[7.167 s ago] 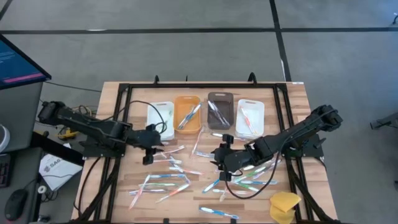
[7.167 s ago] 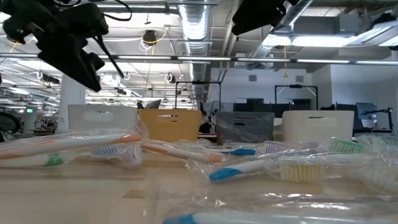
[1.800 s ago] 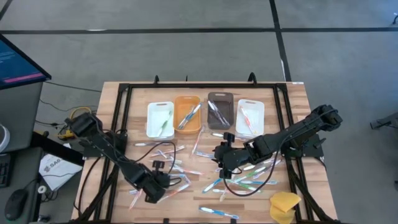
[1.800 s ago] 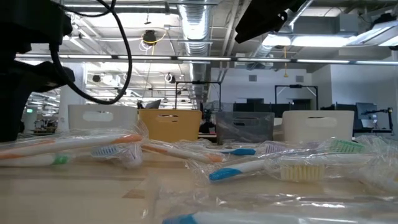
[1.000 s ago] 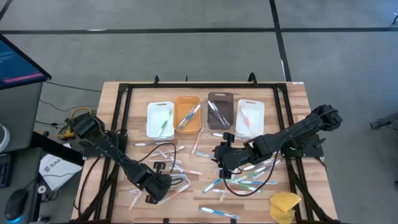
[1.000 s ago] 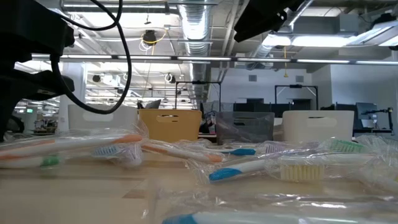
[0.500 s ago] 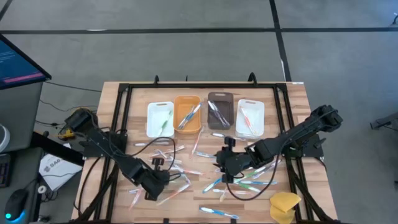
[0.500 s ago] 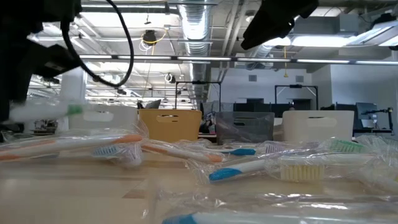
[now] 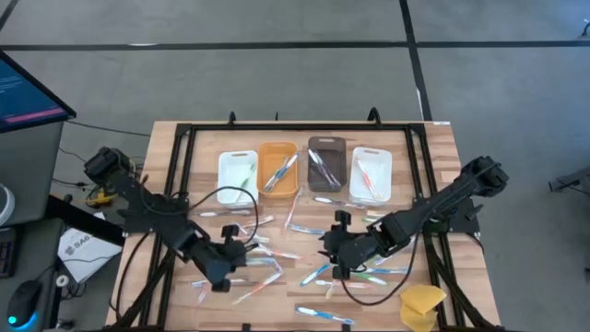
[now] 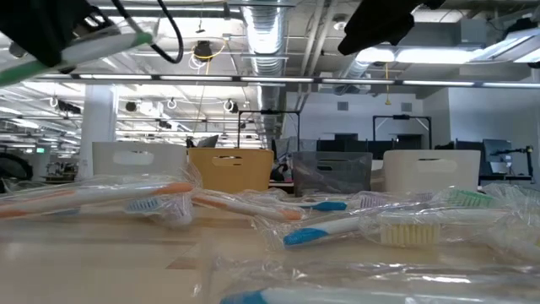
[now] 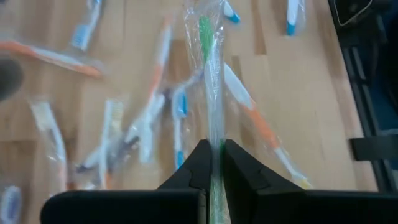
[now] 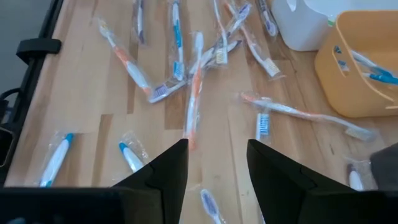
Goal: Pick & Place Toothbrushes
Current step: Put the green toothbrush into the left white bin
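Note:
Several wrapped toothbrushes (image 9: pixel 277 255) lie scattered flat on the wooden table (image 9: pixel 433 138), some with orange handles (image 12: pixel 194 102), some with blue (image 10: pixel 316 234). My left gripper (image 9: pixel 219 271) hangs over the near left of the scatter, shut on a green toothbrush (image 11: pixel 209 81) in a clear wrapper, which shows high up in the low view (image 10: pixel 93 52). My right gripper (image 9: pixel 337 259) hovers open over the loose brushes right of centre, with nothing between its fingers (image 12: pixel 163 168). My left gripper pinches the wrapped green toothbrush between its two fingers (image 11: pixel 198 163), at a stretch of the shaft (image 11: pixel 213 138) well back from the green end. The fingers slant down and cross the brush, which sticks out past them. The brush is clear of the table.
Four small bins stand in a row at the far side: white (image 9: pixel 237 175), orange (image 9: pixel 277 169), grey (image 9: pixel 325 164) and white (image 9: pixel 371 173), each with brushes inside. A yellow sponge (image 9: pixel 422 304) lies at the near right corner. Black frame rails (image 9: pixel 184 157) run along the table's sides.
My left gripper has moved toward the table's near edge and taken the green toothbrush, which has come off the table and now hangs clear. My right gripper has drifted a little toward the near edge, still open.

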Controlling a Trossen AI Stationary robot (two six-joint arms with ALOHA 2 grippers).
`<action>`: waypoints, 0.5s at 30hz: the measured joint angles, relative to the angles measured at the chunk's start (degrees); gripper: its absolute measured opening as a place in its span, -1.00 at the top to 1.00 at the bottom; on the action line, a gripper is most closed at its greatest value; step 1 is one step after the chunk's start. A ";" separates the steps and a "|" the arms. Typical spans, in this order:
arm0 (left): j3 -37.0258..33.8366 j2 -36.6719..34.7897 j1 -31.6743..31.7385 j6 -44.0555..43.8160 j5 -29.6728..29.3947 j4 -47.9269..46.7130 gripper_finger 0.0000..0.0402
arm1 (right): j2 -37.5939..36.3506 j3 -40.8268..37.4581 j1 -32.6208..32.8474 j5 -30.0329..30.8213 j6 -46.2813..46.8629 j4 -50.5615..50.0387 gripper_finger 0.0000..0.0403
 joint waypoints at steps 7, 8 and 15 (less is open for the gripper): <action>0.00 -0.85 1.47 3.47 -4.90 0.04 0.94 | 0.00 0.00 1.16 0.00 0.86 0.24 0.21; 0.00 -0.85 1.89 4.21 -6.03 0.16 0.94 | 0.00 0.00 1.26 0.00 0.86 0.26 0.21; 0.01 -2.86 4.50 9.67 -13.63 0.30 0.94 | 0.00 -0.02 1.80 0.00 0.84 2.00 0.21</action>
